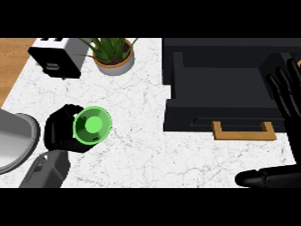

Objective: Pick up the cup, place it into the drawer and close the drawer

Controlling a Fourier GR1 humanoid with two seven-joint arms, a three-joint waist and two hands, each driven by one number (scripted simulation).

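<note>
Left hand (65,128): fingers curled round green cup (92,124), lifted for transfer. Drawer (221,95) open, well right of them. Right hand (296,99): fingers straight, empty, resting over drawer's edge.

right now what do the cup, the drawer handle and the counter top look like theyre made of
Cup: looks like glossy green plastic or glazed ceramic; its even bright colour with a soft sheen leaves it open. The left hand curls round it.
Drawer handle: looks like wood, matte tan with no shine.
Counter top: looks like polished white marble, going by the thin grey veins.
</note>
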